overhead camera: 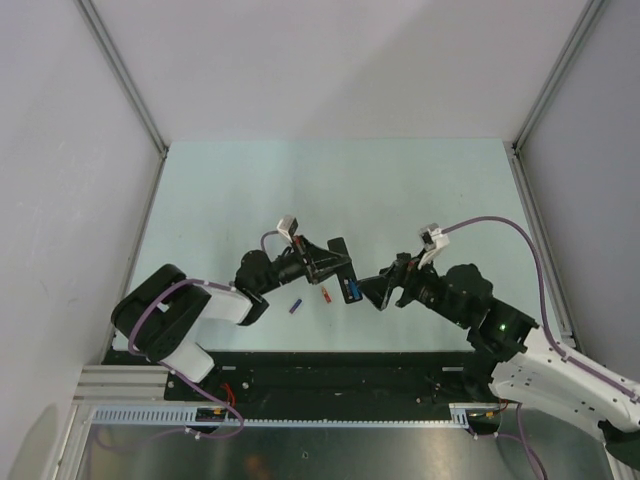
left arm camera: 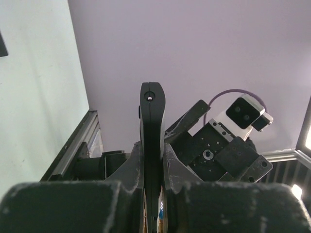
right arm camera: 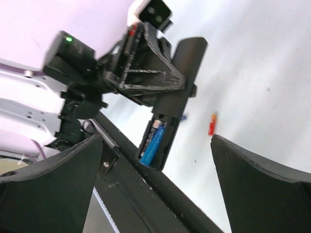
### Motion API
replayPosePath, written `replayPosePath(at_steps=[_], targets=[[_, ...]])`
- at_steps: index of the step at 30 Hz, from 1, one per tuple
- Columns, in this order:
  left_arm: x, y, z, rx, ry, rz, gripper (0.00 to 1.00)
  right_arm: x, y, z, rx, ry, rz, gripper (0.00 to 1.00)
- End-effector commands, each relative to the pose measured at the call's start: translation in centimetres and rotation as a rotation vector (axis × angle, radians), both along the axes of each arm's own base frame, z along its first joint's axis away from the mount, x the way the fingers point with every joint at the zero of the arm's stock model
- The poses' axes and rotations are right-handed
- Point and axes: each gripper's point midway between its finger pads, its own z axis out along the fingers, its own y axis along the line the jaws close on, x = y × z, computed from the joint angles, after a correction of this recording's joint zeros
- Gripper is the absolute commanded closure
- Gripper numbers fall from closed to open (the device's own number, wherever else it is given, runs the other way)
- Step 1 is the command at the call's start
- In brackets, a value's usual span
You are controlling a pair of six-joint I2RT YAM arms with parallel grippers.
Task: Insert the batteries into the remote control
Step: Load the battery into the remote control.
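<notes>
the jaws of the left gripper (left arm camera: 152, 154) are found closed on the remote control (left arm camera: 152, 116), which is clamped edge-on between the two fingers (left arm camera: 131, 167), its rounded end standing clear beyond them. the jaws of the right gripper (overhead camera: 384, 291) are found wide apart, with nothing held between the fingers (right arm camera: 53, 187); in the right wrist view one is seen at each lower corner, with the remote control framed in the gap

one remote control is counted. it is held off the table (overhead camera: 420, 190) over the middle of the workspace, with the right gripper just beside its near end. its battery compartment (right arm camera: 158, 138) is seen uncovered at that end, facing the right wrist camera

three batteries are counted in view:
- one bright blue battery (right arm camera: 154, 141) is seated lengthwise inside the compartment; the remainder of the compartment is dark and its contents cannot be told
- one red-orange battery (overhead camera: 325, 293) is lying on the table, just left of the near end of the remote control and below the left gripper
- one purple-blue battery (overhead camera: 295, 306) is lying on the table further left, near the red-orange one but apart from it

neither loose battery is touched by a gripper. two arms are counted, both reaching inward from the near edge so that the grippers face each other across the remote control
</notes>
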Motion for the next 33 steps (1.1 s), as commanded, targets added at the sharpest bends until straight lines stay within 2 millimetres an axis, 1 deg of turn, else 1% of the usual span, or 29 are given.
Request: replayPosePath(at_steps=[1, 5, 7, 8, 10, 11, 16, 20, 26, 31, 33], targets=[[-1.2, 1.2, 9.1, -0.258, -0.262, -0.011, 1.00, -0.7, 0.8, 4.3, 0.180, -0.141, 0.103, 0.00], [-1.1, 1.2, 9.5, -0.265, -0.262, -0.012, 1.00, -1.5, 1.1, 4.8, 0.255, -0.152, 0.177, 0.00], [-1.1, 1.2, 9.6, -0.268, -0.263, -0.011, 1.00, -1.7, 1.5, 3.7, 0.240, -0.124, 0.210, 0.03], [-1.2, 1.3, 9.8, -0.272, -0.265, -0.010, 1.00, -1.7, 1.5, 3.7, 0.244, -0.129, 0.218, 0.05], [-1.2, 1.3, 9.9, -0.276, -0.264, -0.009, 1.00, -1.9, 1.8, 3.0, 0.242, -0.111, 0.241, 0.07], [-1.3, 1.4, 10.2, -0.280, -0.269, -0.008, 1.00, -1.9, 1.9, 3.1, 0.245, -0.116, 0.251, 0.07], [-1.3, 1.5, 10.5, -0.282, -0.273, -0.003, 1.00, -1.8, 2.2, 1.8, 0.234, -0.087, 0.273, 0.08], [-1.5, 1.6, 10.7, -0.282, -0.278, -0.007, 1.00, -1.9, 2.3, 1.5, 0.241, -0.083, 0.292, 0.10], [-1.8, 1.8, 10.9, -0.283, -0.283, -0.008, 1.00, -1.3, 2.0, 1.1, 0.248, -0.071, 0.281, 0.13], [-2.0, 1.9, 10.9, -0.283, -0.284, -0.009, 1.00, -1.1, 2.1, 1.2, 0.255, -0.073, 0.292, 0.15], [-2.1, 1.9, 10.9, -0.285, -0.284, -0.010, 1.00, -1.1, 2.2, 0.9, 0.250, -0.065, 0.296, 0.15]])
